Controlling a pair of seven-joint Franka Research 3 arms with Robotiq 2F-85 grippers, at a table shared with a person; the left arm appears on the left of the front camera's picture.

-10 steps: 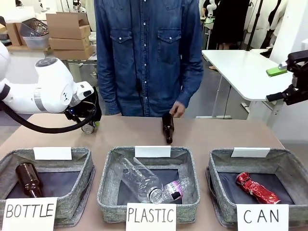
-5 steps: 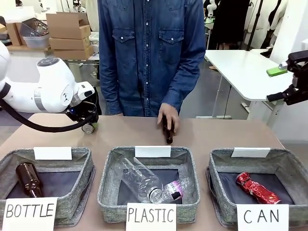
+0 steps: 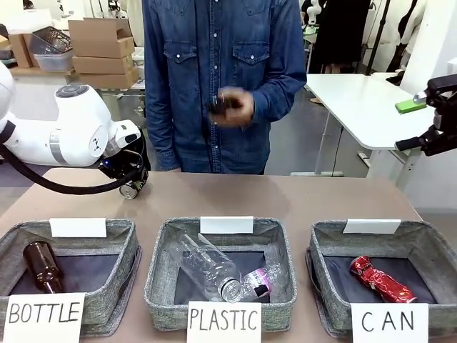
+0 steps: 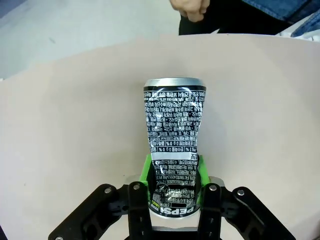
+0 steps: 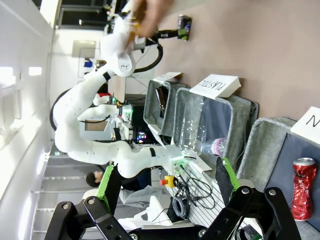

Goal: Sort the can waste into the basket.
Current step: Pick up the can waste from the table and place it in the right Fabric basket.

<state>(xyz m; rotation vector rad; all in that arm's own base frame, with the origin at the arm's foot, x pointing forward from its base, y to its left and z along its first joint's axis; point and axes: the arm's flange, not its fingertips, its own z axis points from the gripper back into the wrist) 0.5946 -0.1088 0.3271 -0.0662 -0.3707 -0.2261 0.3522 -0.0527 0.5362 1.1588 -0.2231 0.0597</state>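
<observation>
At the far left of the brown tabletop [image 3: 321, 200], our left gripper [image 3: 132, 184] is clamped on the black and silver metal drink can [image 4: 172, 125]. The can lies on its side there with one round end turned toward us. We cannot tell whether it rests on the wood or hangs just above it. From the left wrist we see both green pads [image 4: 145, 171] pressed against the can's sides near its lower end. The body is dented at the waist, covered in small white print, and stretches away from the fingers over bare table. Our right gripper [image 5: 165, 182] is raised off the table's right edge with its fingers spread wide and nothing between them. Below it at the near right stands the square grey fabric basket with the white CAN card [image 3: 323, 243], and the crumpled red metal drink can [image 3: 380, 279] lies slantwise on its dark floor. The like grey PLASTIC basket [image 3: 158, 257] in the middle holds clear plastic bottles [image 3: 208, 266], and the like grey BOTTLE basket [image 3: 130, 250] at the left holds a brown glass bottle [image 3: 41, 266] leaning against its wall. Across the table a person in a blue denim shirt [image 3: 214, 71] holds a hand [image 3: 232, 107] at chest height around something dark, too blurred for us to name.
</observation>
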